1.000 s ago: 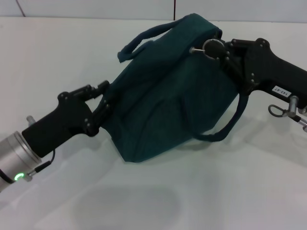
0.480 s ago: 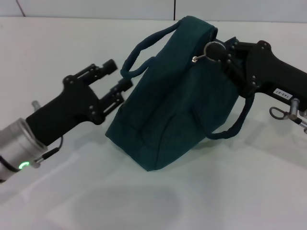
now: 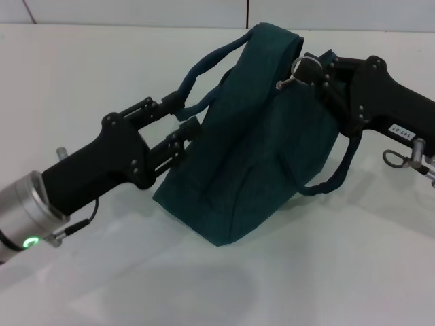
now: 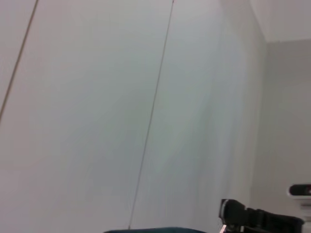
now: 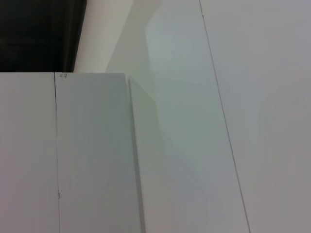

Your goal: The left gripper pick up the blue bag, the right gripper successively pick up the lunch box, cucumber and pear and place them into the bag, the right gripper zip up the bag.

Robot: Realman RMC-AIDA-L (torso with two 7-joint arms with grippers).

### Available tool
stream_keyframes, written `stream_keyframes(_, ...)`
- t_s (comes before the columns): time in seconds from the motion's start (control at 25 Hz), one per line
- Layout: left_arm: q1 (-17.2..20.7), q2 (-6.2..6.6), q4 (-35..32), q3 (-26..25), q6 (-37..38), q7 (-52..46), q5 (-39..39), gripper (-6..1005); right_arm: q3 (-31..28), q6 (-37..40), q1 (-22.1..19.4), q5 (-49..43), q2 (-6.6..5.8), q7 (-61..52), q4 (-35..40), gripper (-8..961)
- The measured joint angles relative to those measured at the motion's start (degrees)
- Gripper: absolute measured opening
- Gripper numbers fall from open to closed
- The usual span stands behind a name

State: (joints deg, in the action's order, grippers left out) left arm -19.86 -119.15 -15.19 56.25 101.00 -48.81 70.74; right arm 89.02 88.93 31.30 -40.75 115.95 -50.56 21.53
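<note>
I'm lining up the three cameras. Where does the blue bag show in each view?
Head view: the blue bag stands mid-picture, between the left tool and the right tool.
Left wrist view: only a teal sliver at the bottom edge.
Right wrist view: not in it.
Shared landmark: the white wall panels.

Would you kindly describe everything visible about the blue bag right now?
The blue bag is dark teal fabric, standing tilted on the white table, closed at the top, with two loop handles. The right pincer is at its upper corner by the metal ring pull; the left pincer sits open at the near handle, against the bag's side.
</note>
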Motion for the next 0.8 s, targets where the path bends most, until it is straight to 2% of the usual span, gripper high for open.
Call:
stream_keyframes(0.2, 0.6, 0.25, 0.0, 0.0, 1.3, -2.2, 1.0, 506, 0.0, -0.1, 0.3, 0.0, 0.06, 0.5, 0.0, 11)
stream_keyframes(0.4, 0.8, -0.35, 0.3, 0.0, -1.0, -0.9, 1.6, 505, 0.2, -0.1, 0.5, 0.0, 0.07, 0.5, 0.0, 11)
stream_keyframes(0.8, -2.1, -0.84, 3.5, 0.7, -6.2, -0.4, 2.2, 503, 0.0, 0.0, 0.4, 0.0, 0.16, 0.6, 0.0, 11)
